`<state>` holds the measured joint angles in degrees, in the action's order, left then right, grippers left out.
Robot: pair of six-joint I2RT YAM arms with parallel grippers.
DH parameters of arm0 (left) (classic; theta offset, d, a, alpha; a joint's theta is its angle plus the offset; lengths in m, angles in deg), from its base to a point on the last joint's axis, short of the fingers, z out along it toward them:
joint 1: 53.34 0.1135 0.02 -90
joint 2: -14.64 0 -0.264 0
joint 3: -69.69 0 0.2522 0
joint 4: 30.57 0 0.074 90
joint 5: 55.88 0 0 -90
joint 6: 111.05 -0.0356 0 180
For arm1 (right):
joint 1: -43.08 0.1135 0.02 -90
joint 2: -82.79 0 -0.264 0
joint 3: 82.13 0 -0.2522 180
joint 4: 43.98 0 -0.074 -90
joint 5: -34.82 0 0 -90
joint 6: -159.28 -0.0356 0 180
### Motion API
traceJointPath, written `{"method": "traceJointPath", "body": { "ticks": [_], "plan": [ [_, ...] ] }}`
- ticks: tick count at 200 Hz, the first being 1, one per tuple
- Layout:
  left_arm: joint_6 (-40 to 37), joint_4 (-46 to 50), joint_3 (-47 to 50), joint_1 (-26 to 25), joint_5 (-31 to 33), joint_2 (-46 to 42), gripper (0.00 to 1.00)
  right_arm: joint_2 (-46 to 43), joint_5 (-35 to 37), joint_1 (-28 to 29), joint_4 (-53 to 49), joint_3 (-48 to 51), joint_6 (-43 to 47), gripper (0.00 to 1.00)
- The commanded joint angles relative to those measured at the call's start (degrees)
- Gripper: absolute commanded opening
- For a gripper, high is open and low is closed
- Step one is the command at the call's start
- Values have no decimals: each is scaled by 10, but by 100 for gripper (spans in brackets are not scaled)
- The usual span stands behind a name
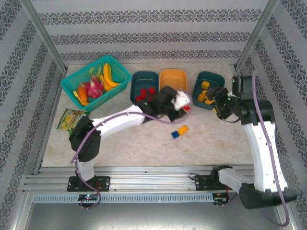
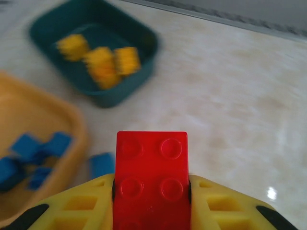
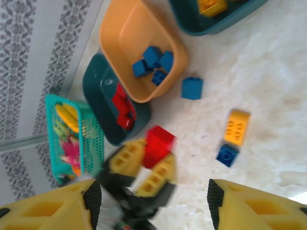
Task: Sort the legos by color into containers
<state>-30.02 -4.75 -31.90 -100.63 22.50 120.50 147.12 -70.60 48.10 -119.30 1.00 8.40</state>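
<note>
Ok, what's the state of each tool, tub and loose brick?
left tool: shut on red lego
right tool: open, empty
left teal tub: holds red legos
orange tub: holds blue legos
right teal tub: holds yellow legos
yellow lego: loose, unsorted
loose blue legos: two, unsorted

The red lego (image 2: 151,158) runs off the bottom edge of the left wrist view, its flanks hidden by the fingers (image 2: 76,206) of the left gripper (image 2: 151,181). Behind it, the orange tub (image 2: 72,120), cut by the left edge, and the yellow legos (image 2: 103,62) are blurred. In the right wrist view the left gripper (image 3: 152,155) is smeared and a teal tub (image 3: 187,21) is cropped at the top.
</note>
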Motion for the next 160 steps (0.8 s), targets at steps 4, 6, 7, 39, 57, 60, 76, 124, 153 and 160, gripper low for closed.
{"method": "traceJointPath", "body": {
  "ticks": [4,6,7,39,57,60,76,124,153,160],
  "plan": [
    [53,54,-31,71,17,7,24,52,-74,37,87,1,25,63],
    [55,56,-35,78,17,9,24,57,-75,42,91,0,26,63],
    [57,57,-36,81,18,10,24,59,-76,44,92,-1,26,63],
    [109,72,-104,159,40,65,24,122,-119,95,192,7,21,63],
    [125,87,-163,187,57,115,24,159,-124,112,210,-10,26,63],
    [126,89,-173,189,61,123,24,165,-124,114,211,-12,28,63],
    [138,95,-229,206,84,173,24,189,-126,120,216,-25,32,63],
    [197,147,-433,246,111,341,25,207,-122,121,223,-23,37,63],
    [246,178,-525,256,100,413,25,198,-122,120,227,4,35,63],
    [258,179,-531,258,94,422,25,195,-122,119,230,11,34,63]
  ]
}}
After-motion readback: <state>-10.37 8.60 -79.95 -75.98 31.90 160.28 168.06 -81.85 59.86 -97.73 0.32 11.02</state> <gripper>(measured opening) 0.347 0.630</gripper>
